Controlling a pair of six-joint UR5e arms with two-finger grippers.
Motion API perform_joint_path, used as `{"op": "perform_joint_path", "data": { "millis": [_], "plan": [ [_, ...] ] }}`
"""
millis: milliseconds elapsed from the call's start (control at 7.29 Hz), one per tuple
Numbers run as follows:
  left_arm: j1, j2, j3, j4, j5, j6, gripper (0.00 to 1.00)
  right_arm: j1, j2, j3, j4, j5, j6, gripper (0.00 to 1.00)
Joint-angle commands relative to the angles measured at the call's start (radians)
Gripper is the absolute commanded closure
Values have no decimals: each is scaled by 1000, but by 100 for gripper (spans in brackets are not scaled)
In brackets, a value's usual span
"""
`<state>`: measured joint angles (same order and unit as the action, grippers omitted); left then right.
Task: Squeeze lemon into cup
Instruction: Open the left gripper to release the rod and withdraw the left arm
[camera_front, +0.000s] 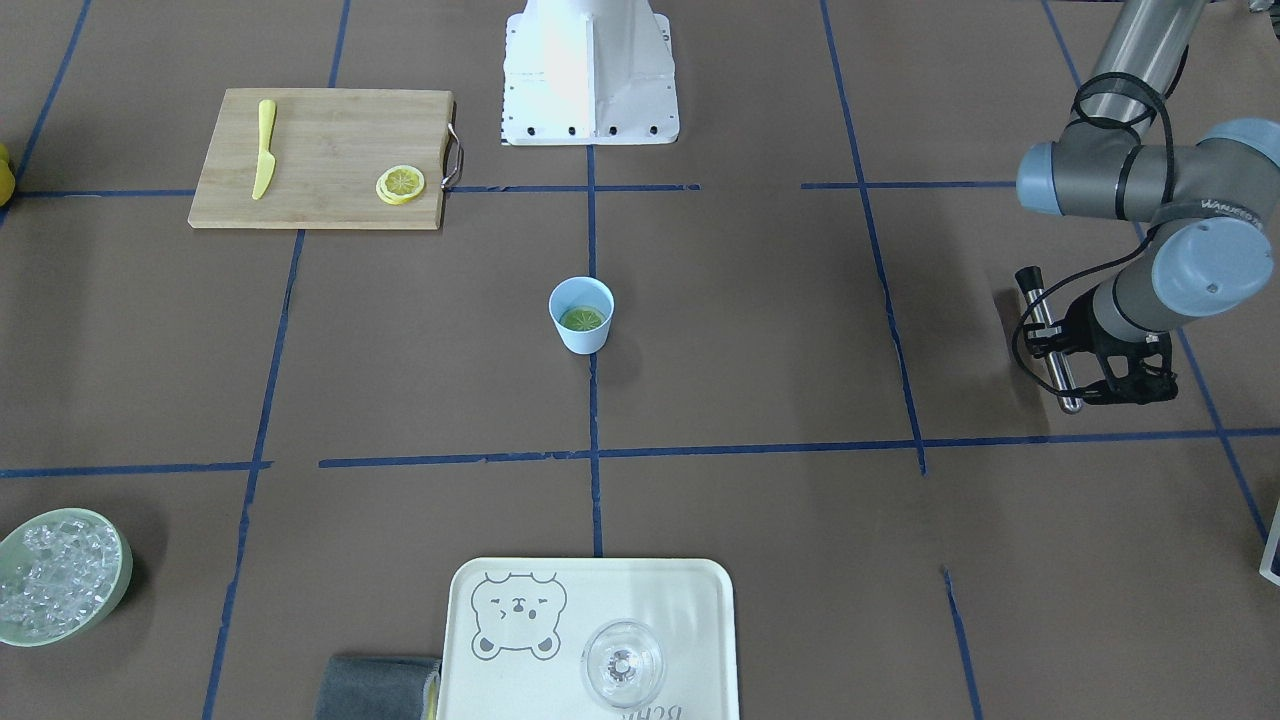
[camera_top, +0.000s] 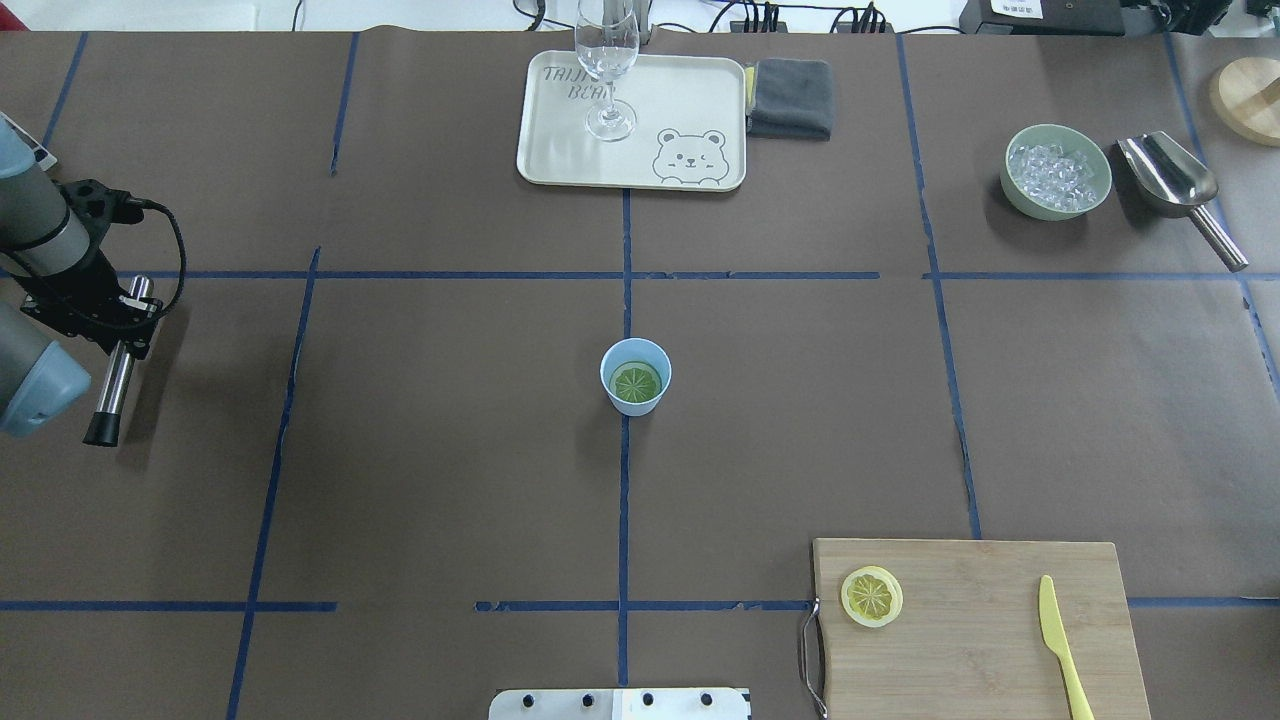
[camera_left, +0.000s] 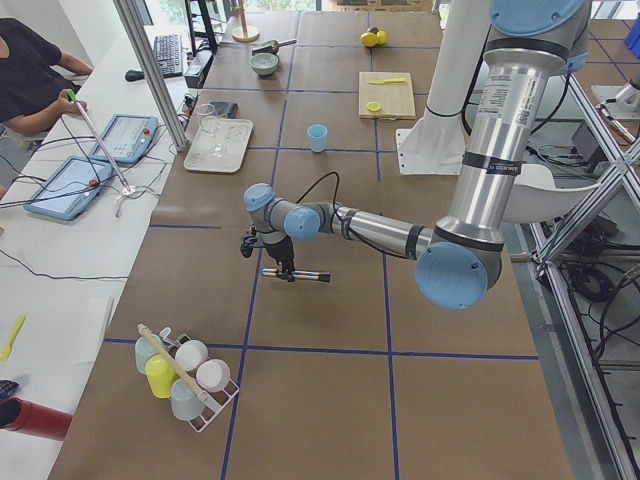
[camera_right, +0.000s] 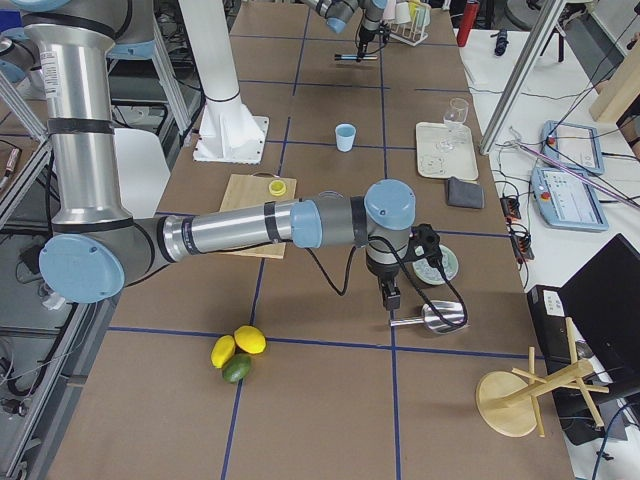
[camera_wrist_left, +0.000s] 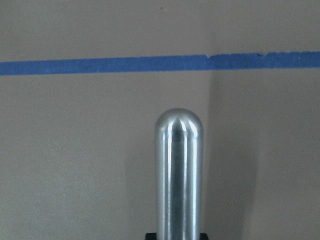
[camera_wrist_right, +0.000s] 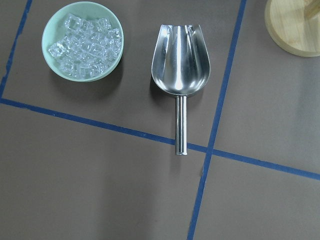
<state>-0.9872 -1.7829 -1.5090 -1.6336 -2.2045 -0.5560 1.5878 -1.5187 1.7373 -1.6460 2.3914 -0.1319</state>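
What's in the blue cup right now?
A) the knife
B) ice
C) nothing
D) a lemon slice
D: the overhead view shows a lemon slice lying flat at the bottom of the cup. The ice is in the bowl, and the knife is on the board.

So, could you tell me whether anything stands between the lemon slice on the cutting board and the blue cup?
Nothing visible does. Only bare table lies between the lemon slice on the cutting board and the cup. The knife lies on the slice's far side.
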Motion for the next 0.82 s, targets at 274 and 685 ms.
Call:
{"op": "perform_joint_path", "data": {
  "millis": [274,685],
  "plan": [
    [1,3,-2,-6,0,1,0,0,3,-2,0,-1,0,0],
    [-54,5,-129,0,-4,-2,0,-2,3,-8,0,-2,0,0]
  ]
}}
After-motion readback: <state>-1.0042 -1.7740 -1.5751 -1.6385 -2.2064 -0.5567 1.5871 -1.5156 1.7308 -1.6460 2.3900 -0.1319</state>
